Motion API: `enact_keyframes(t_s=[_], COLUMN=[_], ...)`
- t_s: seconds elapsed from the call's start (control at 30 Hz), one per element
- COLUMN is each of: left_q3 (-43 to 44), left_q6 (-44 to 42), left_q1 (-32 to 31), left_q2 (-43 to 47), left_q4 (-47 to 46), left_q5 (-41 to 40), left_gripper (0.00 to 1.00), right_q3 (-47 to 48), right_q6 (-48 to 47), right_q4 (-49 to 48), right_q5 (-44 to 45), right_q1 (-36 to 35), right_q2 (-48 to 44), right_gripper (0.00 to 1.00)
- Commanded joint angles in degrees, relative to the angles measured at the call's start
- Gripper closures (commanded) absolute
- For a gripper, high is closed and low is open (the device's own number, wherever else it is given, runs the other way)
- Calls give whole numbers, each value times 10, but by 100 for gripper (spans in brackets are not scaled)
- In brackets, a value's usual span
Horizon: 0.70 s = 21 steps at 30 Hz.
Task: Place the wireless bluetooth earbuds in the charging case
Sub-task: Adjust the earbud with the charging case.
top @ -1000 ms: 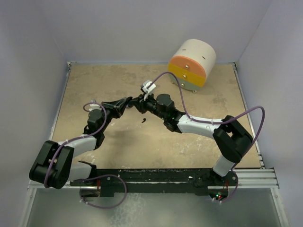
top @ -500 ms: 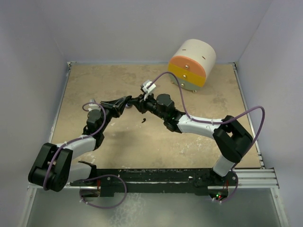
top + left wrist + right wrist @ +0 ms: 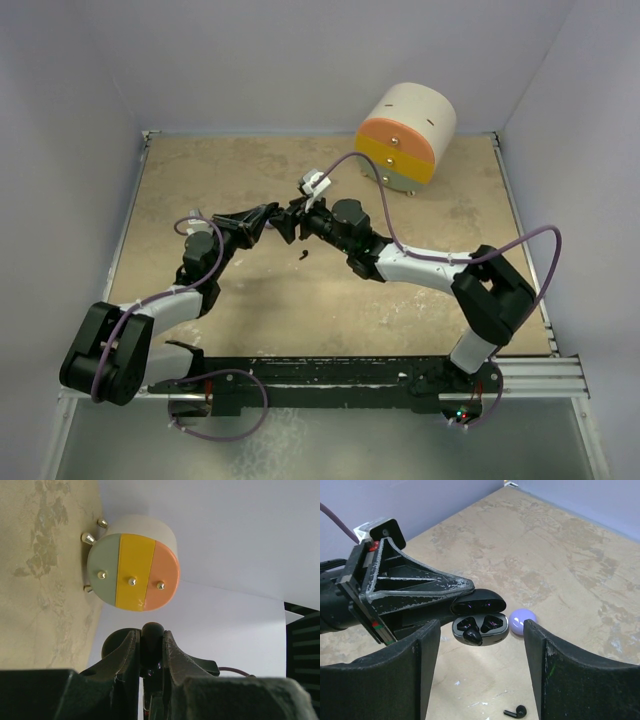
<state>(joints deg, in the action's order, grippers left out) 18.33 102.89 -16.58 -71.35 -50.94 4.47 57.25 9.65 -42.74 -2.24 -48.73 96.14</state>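
Note:
My left gripper (image 3: 262, 222) is shut on a black charging case (image 3: 481, 626) and holds it above the table with its lid open. In the left wrist view the case (image 3: 152, 629) sits between the fingertips of the left gripper (image 3: 150, 641). One black earbud (image 3: 472, 636) rests at the case's left slot. The right slot looks empty. A second black earbud (image 3: 516, 712) lies on the table below; it also shows in the top view (image 3: 302, 254). My right gripper (image 3: 480, 672) is open and empty, just in front of the case, and meets the left one in the top view (image 3: 287, 224).
A lavender round puck (image 3: 522, 621) lies on the table beyond the case. A cream drum with green, yellow and orange drawer fronts (image 3: 405, 135) stands at the back right; it also shows in the left wrist view (image 3: 132, 572). Walls close the table on three sides.
My right gripper has hardly moved and its fingers look wider apart. The left arm shifted only slightly. The earbud on the table has not moved.

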Motion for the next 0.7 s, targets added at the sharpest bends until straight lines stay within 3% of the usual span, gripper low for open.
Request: enact_keyframes(t_s=[0.0, 0.2, 0.5, 0.67], left_q3=[2, -2, -1, 0], left_q6=[2, 2, 4, 3], left_q1=[-2, -3, -3, -3], left_q2=[-2, -7, -8, -9], left_q4=[-37, -41, -44, -44], left_q5=[0, -1, 0, 1], left_gripper=[100, 100, 100, 100], right_q3=[-13, -36, -2, -2], right_q6=[12, 34, 64, 65], right_q4=[-62, -66, 39, 40], right_q5=[10, 54, 175, 185], right_q1=[0, 0, 0, 0], right_q2=[-53, -85, -57, -48], right_gripper=[31, 29, 27, 27])
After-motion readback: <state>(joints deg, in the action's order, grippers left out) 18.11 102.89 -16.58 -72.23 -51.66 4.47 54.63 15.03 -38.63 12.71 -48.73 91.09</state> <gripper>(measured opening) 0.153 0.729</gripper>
